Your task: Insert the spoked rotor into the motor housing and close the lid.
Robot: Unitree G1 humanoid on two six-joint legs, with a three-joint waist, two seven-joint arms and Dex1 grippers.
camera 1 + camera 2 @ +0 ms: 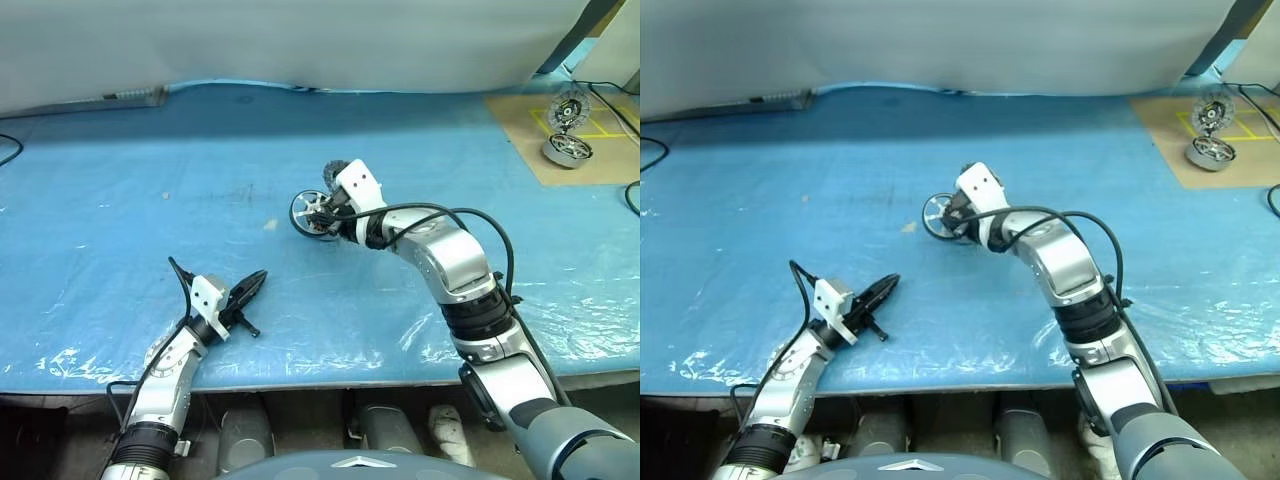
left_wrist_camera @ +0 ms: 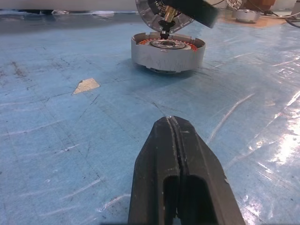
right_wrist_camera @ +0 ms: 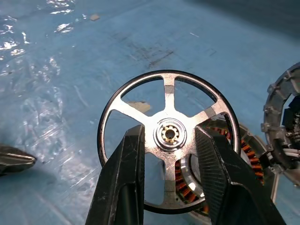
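Right wrist view showed my right tool (image 3: pixel 169 140) clamped on the spoked rotor (image 3: pixel 166 96), one black finger (image 3: pixel 124 178) on either side of the silver hub, so that the dark rim and the silver spokes faced the camera square on. Behind and below the rotor sat the motor housing (image 3: pixel 234 154), its copper windings showing through the gaps between the spokes. At the edge of that same view stood a ribbed, silver ring-shaped part (image 3: pixel 281 126) just beside the housing; I could not tell from there whether it was the lid. From the head camera, my right tool (image 1: pixel 322 208) held the rotor (image 1: pixel 310 213) near the middle of the blue-covered bench (image 1: pixel 150 180), over the housing. In the left wrist view the housing (image 2: pixel 167 51) rested flat on the blue sheet, and the rotor (image 2: pixel 154 14) hung tilted just above it, with its shaft close over the central hub; whether they touched I could not tell. My left tool (image 2: pixel 174 140) was pressed fully shut and held nothing, low over the bench and well apart from the housing, pointing towards it. Far off on the bench's right side lay a brown board (image 1: pixel 560 140) carrying two more motor parts (image 1: pixel 568 148).
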